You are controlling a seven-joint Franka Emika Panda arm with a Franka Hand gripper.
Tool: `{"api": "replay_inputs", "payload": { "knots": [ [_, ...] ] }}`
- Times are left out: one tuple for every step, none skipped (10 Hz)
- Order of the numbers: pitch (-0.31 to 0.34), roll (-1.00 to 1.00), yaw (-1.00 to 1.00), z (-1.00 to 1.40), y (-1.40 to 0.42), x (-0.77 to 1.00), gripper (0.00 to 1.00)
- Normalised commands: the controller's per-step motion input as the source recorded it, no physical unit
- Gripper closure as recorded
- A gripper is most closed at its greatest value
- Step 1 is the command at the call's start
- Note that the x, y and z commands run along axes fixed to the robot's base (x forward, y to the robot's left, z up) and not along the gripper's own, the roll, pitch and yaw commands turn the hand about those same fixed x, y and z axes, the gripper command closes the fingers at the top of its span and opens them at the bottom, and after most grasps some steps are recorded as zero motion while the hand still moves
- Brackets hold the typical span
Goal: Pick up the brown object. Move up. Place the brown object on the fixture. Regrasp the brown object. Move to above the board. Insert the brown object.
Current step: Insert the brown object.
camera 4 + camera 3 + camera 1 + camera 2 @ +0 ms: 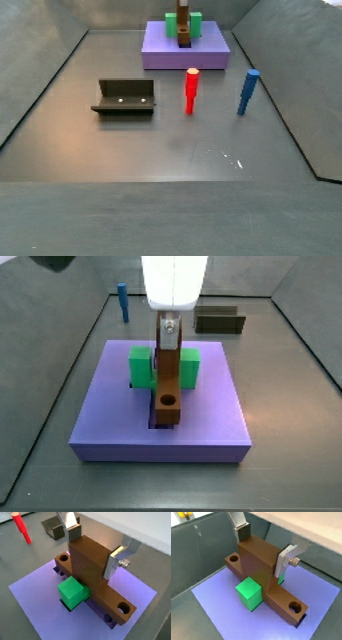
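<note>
Gripper [93, 549] sits over the board [37, 584], fingers [113, 566] clamped on the upright stem of the brown object [90, 564]. The object's horizontal bar lies along the board's centre groove, a round hole showing near each end in both wrist views. Green U-shaped block [250, 593] straddles the groove, with a gap to the brown object on one side in a side view [140, 366]. Board has bare margin all round the piece. Fixture [124, 97] stands empty on the grey floor [174, 150], well apart from the board. Red peg [191, 91] and blue peg [249, 91] stand upright between fixture and right wall. Grey walls enclose the floor.
</note>
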Motion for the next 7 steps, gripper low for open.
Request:
{"api": "replay_inputs", "payload": {
  "knots": [
    [0.000,0.13,0.00,-0.13,0.05,0.00,1.00],
    [0.000,0.17,0.00,-0.14,0.06,-0.04,1.00],
    [0.000,0.16,0.00,-0.08,0.00,-0.19,1.00],
    [0.000,0.19,0.00,-0.04,0.00,-0.13,1.00],
    [0.000,0.23,0.00,-0.09,0.00,-0.10,1.00],
    [-0.009,0.21,0.00,-0.17,0.00,-0.20,1.00],
    [-0.030,0.19,0.00,-0.22,0.00,-0.20,1.00]
  ]
}}
